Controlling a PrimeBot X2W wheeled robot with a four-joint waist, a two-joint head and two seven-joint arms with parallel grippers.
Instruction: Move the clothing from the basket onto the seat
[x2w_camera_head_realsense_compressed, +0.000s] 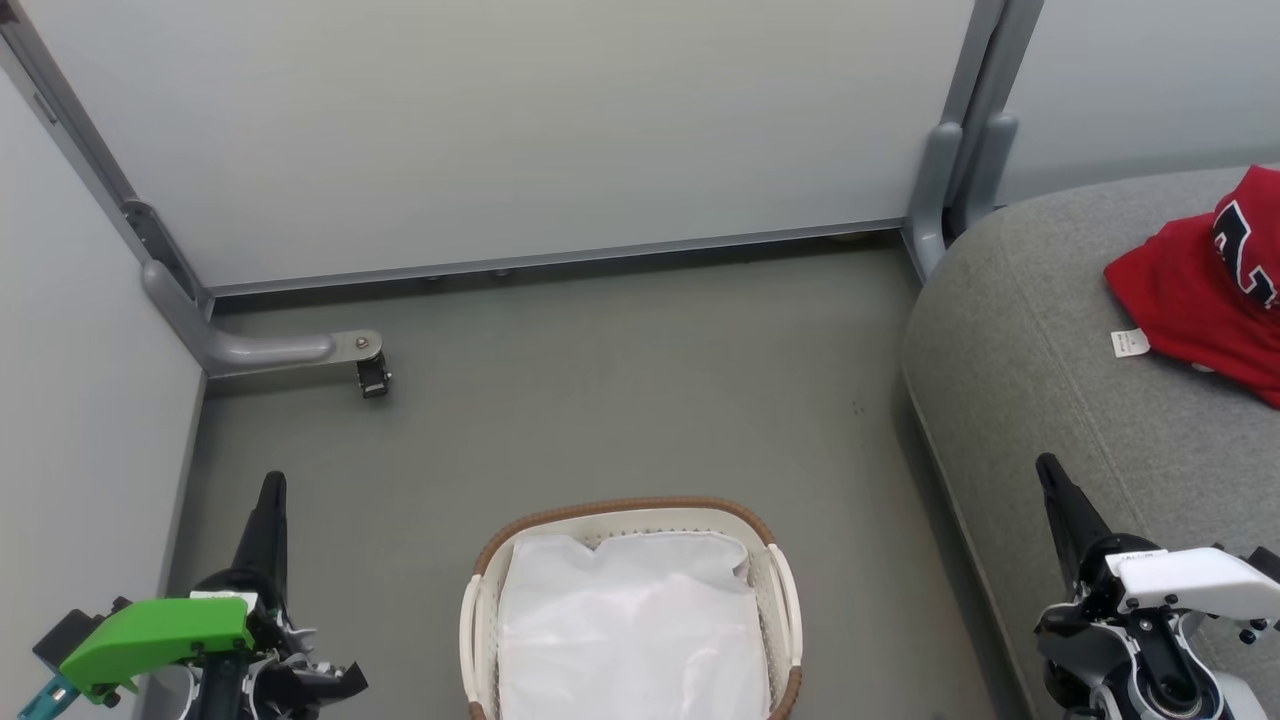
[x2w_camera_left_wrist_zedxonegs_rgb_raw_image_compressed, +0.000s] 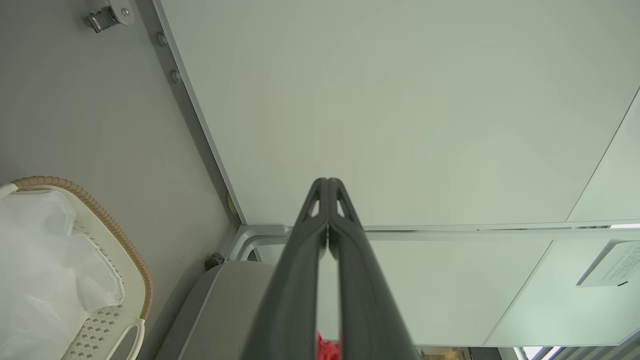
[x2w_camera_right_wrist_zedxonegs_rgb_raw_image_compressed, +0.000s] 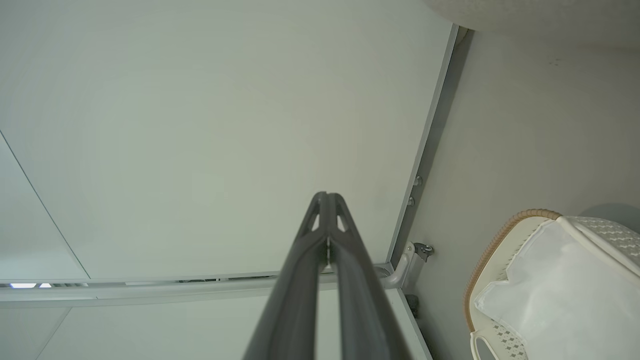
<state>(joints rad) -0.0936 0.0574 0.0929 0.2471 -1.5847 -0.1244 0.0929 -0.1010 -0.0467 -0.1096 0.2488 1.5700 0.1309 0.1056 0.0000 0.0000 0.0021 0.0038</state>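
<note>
The bright red soft jersey garment (x2w_camera_head_realsense_compressed: 1190, 290), with a small white tag and a dark white-edged letter print, lies crumpled on the large grey fabric sofa seat (x2w_camera_head_realsense_compressed: 1020, 340) at the far right. It is well apart from the oval white perforated plastic basket (x2w_camera_head_realsense_compressed: 622, 507) with a brown woven-look rim, which stands on the grey floor (x2w_camera_head_realsense_compressed: 600, 380) at near centre. A plain white plastic liner (x2w_camera_head_realsense_compressed: 630, 620) covers the basket's inside. The left gripper (x2w_camera_head_realsense_compressed: 272, 482), near left, and the right gripper (x2w_camera_head_realsense_compressed: 1046, 464), near right beside the seat's edge, each have their two dark fingers pressed together on nothing, pointing toward the pale partition wall (x2w_camera_head_realsense_compressed: 500, 130).
</note>
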